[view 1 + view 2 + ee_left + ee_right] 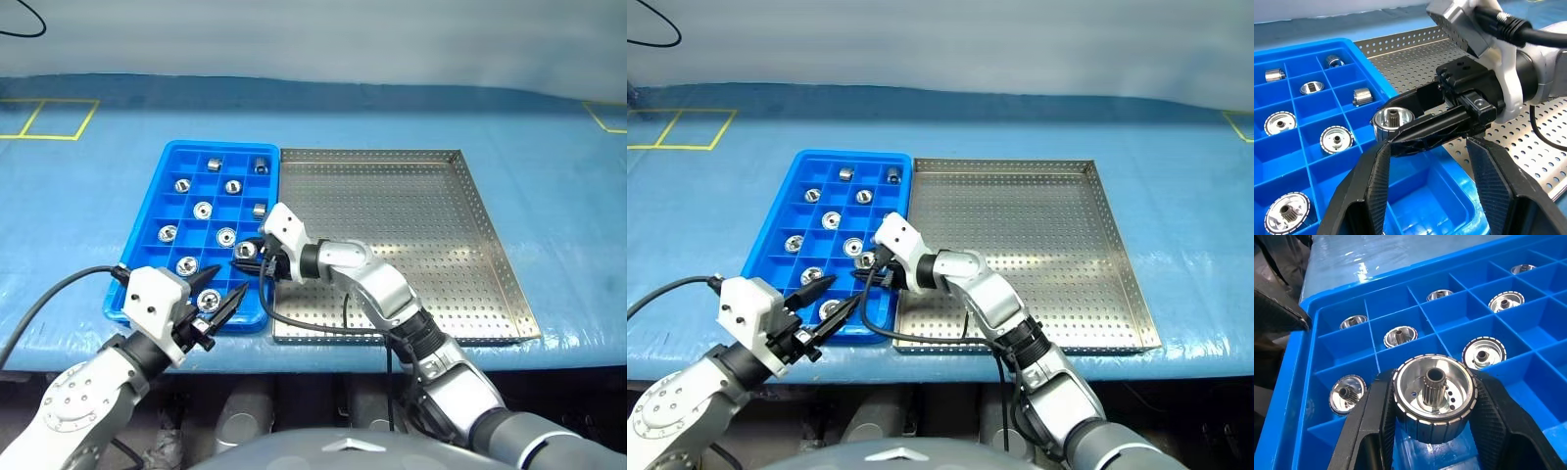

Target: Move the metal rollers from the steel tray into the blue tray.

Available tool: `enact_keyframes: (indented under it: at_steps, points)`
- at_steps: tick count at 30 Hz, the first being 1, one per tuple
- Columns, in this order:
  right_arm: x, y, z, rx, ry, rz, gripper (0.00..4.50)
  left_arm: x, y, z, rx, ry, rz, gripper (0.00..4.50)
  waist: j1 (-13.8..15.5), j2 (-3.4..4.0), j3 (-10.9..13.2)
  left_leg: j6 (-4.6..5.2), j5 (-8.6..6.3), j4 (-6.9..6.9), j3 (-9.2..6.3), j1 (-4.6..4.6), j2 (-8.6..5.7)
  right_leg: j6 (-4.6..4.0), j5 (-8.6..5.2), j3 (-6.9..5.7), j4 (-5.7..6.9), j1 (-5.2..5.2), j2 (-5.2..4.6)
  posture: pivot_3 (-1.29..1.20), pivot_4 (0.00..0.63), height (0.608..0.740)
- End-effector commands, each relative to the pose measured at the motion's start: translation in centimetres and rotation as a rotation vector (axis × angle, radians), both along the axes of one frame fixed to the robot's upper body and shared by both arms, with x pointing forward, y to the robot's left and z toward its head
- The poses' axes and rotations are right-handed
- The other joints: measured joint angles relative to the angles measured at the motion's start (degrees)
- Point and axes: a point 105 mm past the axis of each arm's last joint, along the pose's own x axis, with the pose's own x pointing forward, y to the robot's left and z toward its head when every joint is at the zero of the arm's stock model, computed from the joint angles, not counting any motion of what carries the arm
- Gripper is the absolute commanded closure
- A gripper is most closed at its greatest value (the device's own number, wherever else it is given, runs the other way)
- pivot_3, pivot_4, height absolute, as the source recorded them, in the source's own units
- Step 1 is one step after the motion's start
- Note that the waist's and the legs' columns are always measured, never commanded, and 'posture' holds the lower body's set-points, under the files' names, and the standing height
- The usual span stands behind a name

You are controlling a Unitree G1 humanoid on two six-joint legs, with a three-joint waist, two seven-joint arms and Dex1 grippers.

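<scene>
Right wrist view: a roller was pinched by its ribbed sides in the right hand over the blue tray; probably heavy and slippery. Left hand was held half-spread, empty.

My left gripper has two tapered black fingers with a ribbed, lattice-like inner face, mounted on a boxy white wrist housing. A black cable loops out from that housing toward the left. The forearm behind it is silver-grey with a round plate ringed by small screws. My right gripper has the same black fingers on a white block, then rounded silver segments joined by black collars, with a thin black cable trailing along them.
</scene>
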Motion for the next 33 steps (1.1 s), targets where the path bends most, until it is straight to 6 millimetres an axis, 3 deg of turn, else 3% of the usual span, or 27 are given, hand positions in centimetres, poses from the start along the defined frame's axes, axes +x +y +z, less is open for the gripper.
enact_keyframes:
  at_steps: [1, 6, 10, 13, 16, 18, 24, 29, 33]
  points:
    - [0.3, -0.1, 0.3, 0.014, -0.006, -0.011, 2.05, 0.0, -0.6, 0.8, 0.01, -0.039, -0.029, 1.79, -0.12, 0.01, 0.0, 0.0, 0.0, 0.0, 0.0, 0.0, 0.0, 0.0, 0.0, 0.0, 0.0, 0.0, 0.0, 0.12, 0.15, 0.74]
    - [0.5, -0.5, 1.8, 0.064, -0.082, -0.033, 0.57, 0.4, -0.9, 0.7, 0.006, -0.04, -0.047, 1.79, -0.18, -0.01, -0.01, 0.0, 0.0, 0.01, 0.0, 0.02, 0.0, 0.0, 0.0, 0.0, 0.0, 0.02, 0.0, 0.09, 0.15, 0.74]
    - [1.0, -1.2, 3.2, 0.104, -0.116, -0.079, 0.57, 0.8, -1.2, 0.7, -0.003, -0.044, -0.065, 1.79, -0.48, 0.0, -0.01, 0.0, 0.0, 0.01, 0.01, 0.01, 0.0, 0.0, 0.0, 0.01, 0.0, 0.01, 0.0, 0.07, 0.15, 0.74]
    - [2.4, -2.8, 5.3, 0.167, -0.191, -0.213, 0.57, 1.3, -1.9, 0.8, -0.018, -0.062, -0.095, 1.79, -0.64, 0.0, -0.01, -0.01, 0.01, 0.01, 0.0, 0.01, 0.0, 0.0, 0.0, 0.0, 0.01, 0.01, 0.0, 0.06, 0.15, 0.74]
    - [5.3, -7.4, 6.5, 0.172, -0.304, -0.5, 0.57, 2.9, -3.8, 1.3, -0.083, -0.113, -0.134, 1.79, -0.45, 0.02, -0.02, -0.02, 0.01, 0.01, 0.0, 0.01, -0.02, 0.01, 0.01, 0.01, 0.01, 0.03, 0.0, 0.04, 0.15, 0.74]
    - [6.2, -10.3, 6.1, 0.135, -0.329, -0.635, 0.57, 4.0, -5.2, 1.2, -0.105, -0.136, -0.156, 1.79, -0.38, -0.05, -0.06, -0.02, 0.02, 0.05, -0.01, 0.0, -0.08, 0.06, 0.04, 0.01, -0.01, 0.07, -0.04, 0.0, 0.15, 0.74]
    - [6.4, -15.6, 3.7, -0.043, -0.343, -0.797, 0.57, 7.5, -7.3, 1.1, -0.09, -0.2, -0.141, 1.79, -2.76, -0.06, -0.08, 0.06, -0.02, 0.02, 0.14, -0.01, -0.13, 0.11, 0.08, 0.17, -0.07, 0.02, -0.04, -0.11, 0.15, 0.74]
    - [5.3, -19.3, 3.0, -0.104, -0.309, -0.849, 0.57, 9.8, -7.5, 1.3, -0.095, -0.252, -0.088, 1.79, -5.0, -0.02, -0.07, 0.31, -0.17, -0.01, 0.19, -0.03, 0.01, 0.35, 0.21, 0.23, -0.07, -0.03, 0.04, -0.19, 0.15, 0.74]
    - [4.0, -20.9, 2.5, -0.141, -0.281, -0.822, 0.57, 10.4, -7.6, 1.1, -0.08, -0.259, -0.1, 1.79, -6.32, -0.02, -0.07, 0.48, -0.26, 0.05, 0.25, -0.03, -0.01, 0.41, 0.24, 0.28, -0.08, 0.0, 0.02, -0.23, 0.15, 0.74]
